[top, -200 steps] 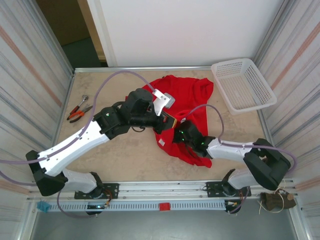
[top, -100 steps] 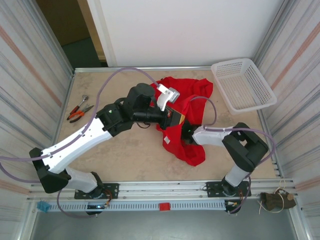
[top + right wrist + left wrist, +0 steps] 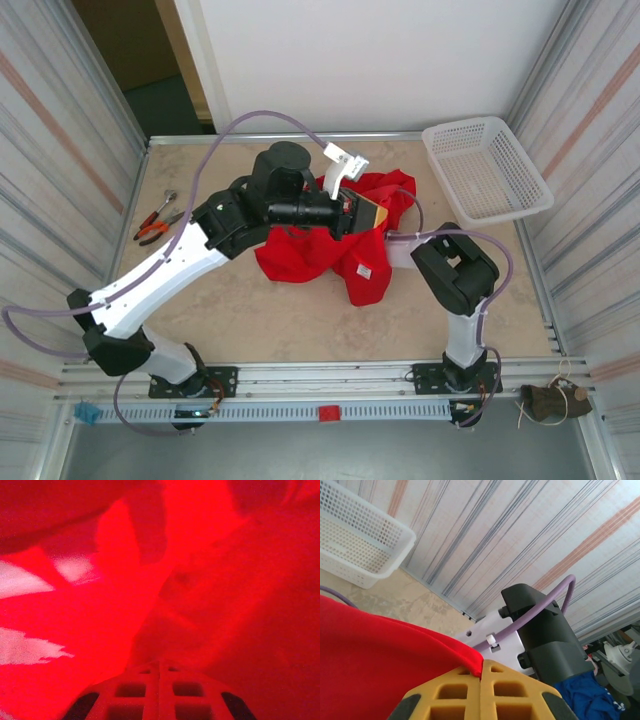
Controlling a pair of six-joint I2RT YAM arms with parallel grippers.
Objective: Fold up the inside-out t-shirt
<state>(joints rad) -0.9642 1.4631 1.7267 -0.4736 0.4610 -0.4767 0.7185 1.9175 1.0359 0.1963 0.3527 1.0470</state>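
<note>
The left pincer [image 3: 481, 667], clamped on the inside-out t-shirt [image 3: 300, 255], had hoisted it around the shut right pincer [image 3: 160, 666], so folding probably still lay ahead.

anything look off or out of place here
The pliers lying by the left edge of the table have nothing to do with folding. The t-shirt is a crumpled heap, one fold pinched in the left gripper.
</note>
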